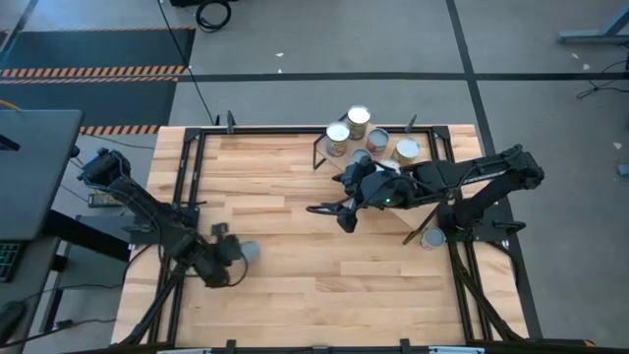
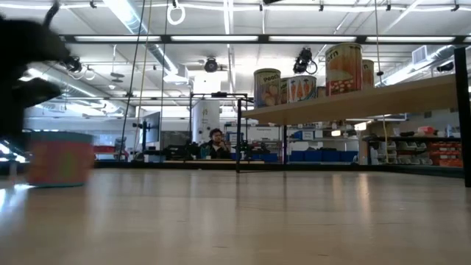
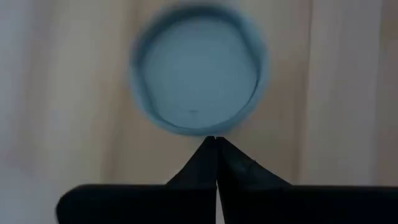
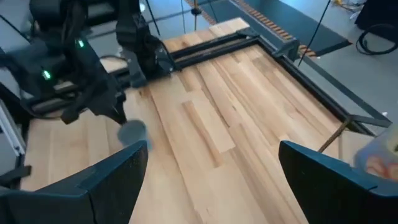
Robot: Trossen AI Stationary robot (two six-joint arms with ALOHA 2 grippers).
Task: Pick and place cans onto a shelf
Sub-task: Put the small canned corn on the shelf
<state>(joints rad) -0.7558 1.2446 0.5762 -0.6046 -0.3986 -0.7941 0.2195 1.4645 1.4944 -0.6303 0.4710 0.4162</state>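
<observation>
A can with a bluish-grey top (image 1: 249, 252) stands upright on the wooden table near its left side. It shows large in the left wrist view (image 3: 198, 74) and at the left of the low view (image 2: 59, 158). My left gripper (image 1: 232, 258) is shut, its tips (image 3: 215, 140) right at the can's near rim with the thin rim pinched between them. My right gripper (image 1: 329, 216) hangs open above the table's middle (image 4: 211, 180). The shelf (image 1: 393, 159) stands at the far right with several cans (image 1: 358, 120) upright on it (image 2: 343, 68). My left gripper's shut fingertips (image 3: 211, 149) stand against the near edge of the can's top rim (image 3: 205, 132), slanting down from above. They pinch the rim. The can stands upright on the table.
One more can (image 1: 430, 238) stands by the right arm's base, at the table's right edge. A black frame (image 1: 187, 167) runs along the table's left and far edges. Bare tabletop (image 1: 295, 285) lies between the two arms. A person sits far off in the room (image 2: 215, 143).
</observation>
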